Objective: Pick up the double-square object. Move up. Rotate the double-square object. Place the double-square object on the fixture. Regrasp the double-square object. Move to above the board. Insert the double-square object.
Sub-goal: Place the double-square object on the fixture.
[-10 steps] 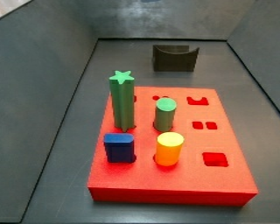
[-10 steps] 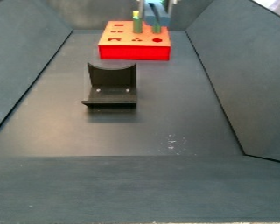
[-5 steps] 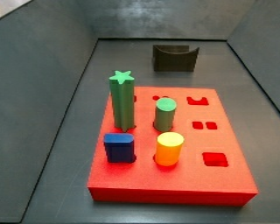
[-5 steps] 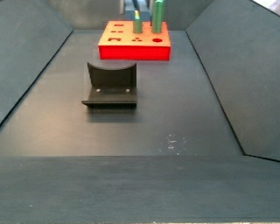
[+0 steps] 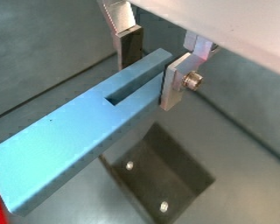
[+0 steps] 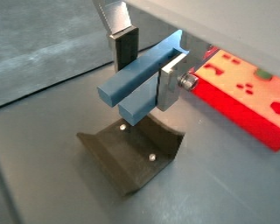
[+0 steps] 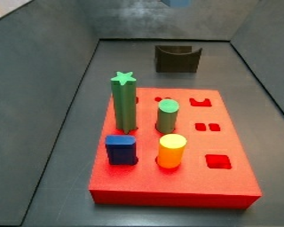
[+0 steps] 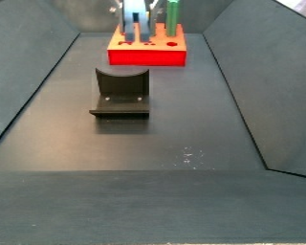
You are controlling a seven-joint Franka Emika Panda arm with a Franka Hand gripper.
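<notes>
1. My gripper (image 5: 154,54) hangs high above the floor, its flat silver fingers (image 6: 171,80) clamped on the long grey-blue double-square object (image 5: 84,127).
2. The bar sits in the air directly over the dark notched fixture (image 6: 133,154).
3. The flat red board (image 7: 177,160) carries 4 pegs: the green star post (image 7: 123,99), 1 green cylinder, 1 yellow-orange cylinder, 1 dark-blue block.
4. No readable writing.

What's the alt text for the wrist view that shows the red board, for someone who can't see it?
The gripper is shut on the double-square object, a slim grey-blue bar held in the air between silver fingers. The dark fixture stands on the grey floor below it, and the red board lies beyond.
</notes>
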